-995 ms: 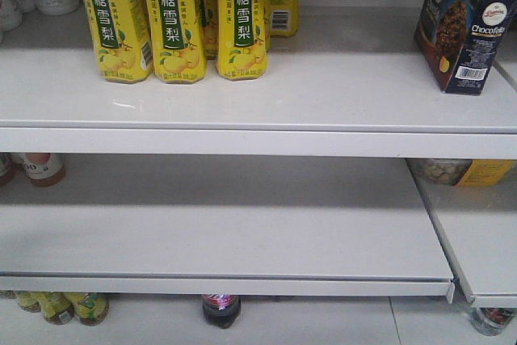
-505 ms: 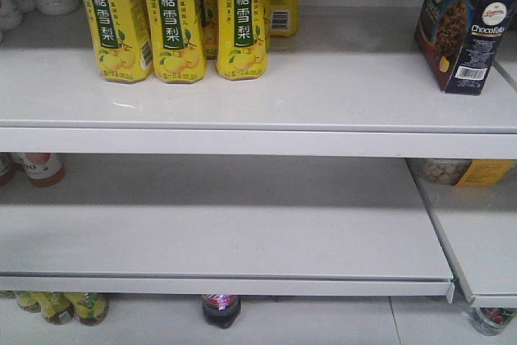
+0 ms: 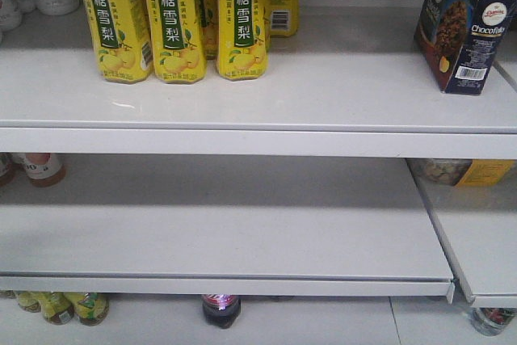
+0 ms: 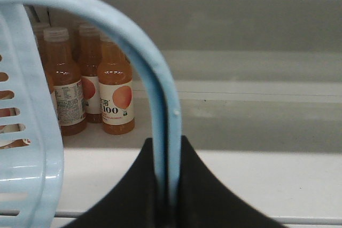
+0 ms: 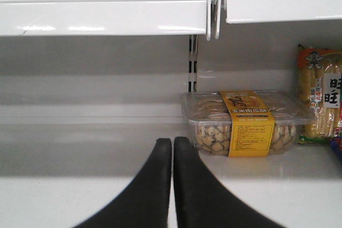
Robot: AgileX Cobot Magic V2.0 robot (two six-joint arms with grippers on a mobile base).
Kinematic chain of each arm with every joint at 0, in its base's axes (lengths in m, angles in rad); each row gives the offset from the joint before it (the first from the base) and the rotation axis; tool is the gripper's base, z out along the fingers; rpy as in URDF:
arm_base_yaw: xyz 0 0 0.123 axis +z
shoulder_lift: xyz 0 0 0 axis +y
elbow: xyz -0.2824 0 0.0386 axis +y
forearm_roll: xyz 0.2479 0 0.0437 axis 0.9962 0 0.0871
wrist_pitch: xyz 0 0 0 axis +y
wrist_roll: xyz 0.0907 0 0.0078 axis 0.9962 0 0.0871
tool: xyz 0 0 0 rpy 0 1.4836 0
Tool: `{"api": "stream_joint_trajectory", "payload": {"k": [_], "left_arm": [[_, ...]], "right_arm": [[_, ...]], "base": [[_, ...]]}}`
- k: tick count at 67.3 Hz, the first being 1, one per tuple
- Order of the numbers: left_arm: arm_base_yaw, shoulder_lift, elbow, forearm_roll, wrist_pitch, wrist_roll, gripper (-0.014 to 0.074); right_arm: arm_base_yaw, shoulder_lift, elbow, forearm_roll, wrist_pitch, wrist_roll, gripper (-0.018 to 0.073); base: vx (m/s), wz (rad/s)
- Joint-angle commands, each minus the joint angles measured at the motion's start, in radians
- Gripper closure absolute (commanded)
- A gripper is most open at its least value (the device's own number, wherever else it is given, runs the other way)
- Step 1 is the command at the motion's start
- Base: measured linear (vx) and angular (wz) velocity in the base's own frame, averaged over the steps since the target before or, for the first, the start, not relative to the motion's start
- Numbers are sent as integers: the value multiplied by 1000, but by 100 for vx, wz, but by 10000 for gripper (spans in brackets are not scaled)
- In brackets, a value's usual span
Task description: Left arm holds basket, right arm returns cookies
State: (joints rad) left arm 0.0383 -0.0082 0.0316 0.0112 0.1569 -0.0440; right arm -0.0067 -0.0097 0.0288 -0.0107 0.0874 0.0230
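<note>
One "Chocofole" cookies point(image 3: 464, 26) box

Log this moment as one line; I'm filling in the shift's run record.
left gripper: shut on basket handle | right gripper: shut, empty, facing middle shelf | cookies: upright on top shelf, right end
</note>
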Motion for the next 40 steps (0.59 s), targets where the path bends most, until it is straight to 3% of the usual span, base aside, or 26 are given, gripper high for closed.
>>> {"api": "stream_joint_trajectory", "payload": {"k": [1, 40], "left_arm": [[-1, -17, -25, 16, -99, 9, 603], [-1, -17, -25, 16, -99, 9, 603]], "right_arm": [[-7, -12, 4, -38, -69, 38, 568], [-7, -12, 3, -35, -68, 34, 568]], "base": [[0, 0], [0, 0]]}}
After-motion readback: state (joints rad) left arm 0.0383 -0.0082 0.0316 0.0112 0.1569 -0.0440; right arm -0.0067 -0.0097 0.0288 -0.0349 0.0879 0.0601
